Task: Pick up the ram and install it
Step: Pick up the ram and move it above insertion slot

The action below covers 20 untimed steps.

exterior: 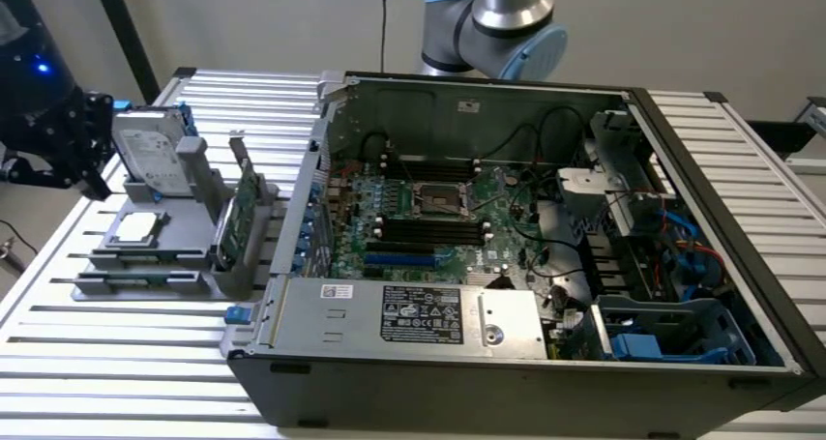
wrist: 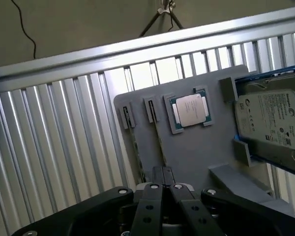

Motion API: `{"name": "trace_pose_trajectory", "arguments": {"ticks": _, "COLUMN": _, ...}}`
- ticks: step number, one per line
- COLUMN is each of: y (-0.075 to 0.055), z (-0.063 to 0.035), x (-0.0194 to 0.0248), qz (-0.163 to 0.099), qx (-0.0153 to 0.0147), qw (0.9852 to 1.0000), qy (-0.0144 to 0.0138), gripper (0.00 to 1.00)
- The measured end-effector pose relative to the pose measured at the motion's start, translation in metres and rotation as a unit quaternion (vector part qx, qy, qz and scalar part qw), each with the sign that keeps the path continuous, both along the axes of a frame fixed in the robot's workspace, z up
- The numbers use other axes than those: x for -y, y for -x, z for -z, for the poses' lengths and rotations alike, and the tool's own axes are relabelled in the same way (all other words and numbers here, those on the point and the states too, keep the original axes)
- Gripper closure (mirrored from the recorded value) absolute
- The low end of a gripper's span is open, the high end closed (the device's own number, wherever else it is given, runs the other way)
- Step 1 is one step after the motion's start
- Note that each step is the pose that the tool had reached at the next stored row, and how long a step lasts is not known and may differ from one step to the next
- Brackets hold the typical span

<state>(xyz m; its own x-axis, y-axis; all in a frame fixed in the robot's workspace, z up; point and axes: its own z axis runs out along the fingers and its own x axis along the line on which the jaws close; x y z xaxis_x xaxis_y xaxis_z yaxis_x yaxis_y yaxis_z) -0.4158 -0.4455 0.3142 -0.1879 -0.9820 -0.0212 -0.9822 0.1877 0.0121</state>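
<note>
Ram [wrist: 158, 137] stands on edge in a slot of the grey tray [wrist: 196, 152], long axis running toward the gripper [wrist: 162, 171]. Jaws clenched, empty, near its end. Tray also holds CPU [wrist: 191, 109] and hard drive [wrist: 270, 118].

Plain beige wall [exterior: 258, 24] at 12 o'clock, thin cable [exterior: 382, 29] hanging down it; slatted aluminium table [exterior: 130, 382] across 6.
</note>
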Motion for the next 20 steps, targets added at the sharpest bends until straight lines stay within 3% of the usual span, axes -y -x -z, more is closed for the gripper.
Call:
{"name": "trace_pose_trajectory", "arguments": {"ticks": 4, "y": 0.000, "z": 0.0013, "x": 0.0000, "qz": -0.036, "qx": 0.0000, "qw": 0.9993, "qy": 0.0000, "gripper": 0.89}}
{"name": "trace_pose_trajectory", "arguments": {"ticks": 9, "y": 0.000, "z": 0.0028, "x": 0.0003, "qz": -0.079, "qx": 0.0001, "qw": 0.9969, "qy": 0.0000, "gripper": 0.89}}
{"name": "trace_pose_trajectory", "arguments": {"ticks": 20, "y": -0.003, "z": 0.0095, "x": 0.0128, "qz": -0.089, "qx": 0.0037, "qw": 0.9960, "qy": 0.0003, "gripper": 0.89}}
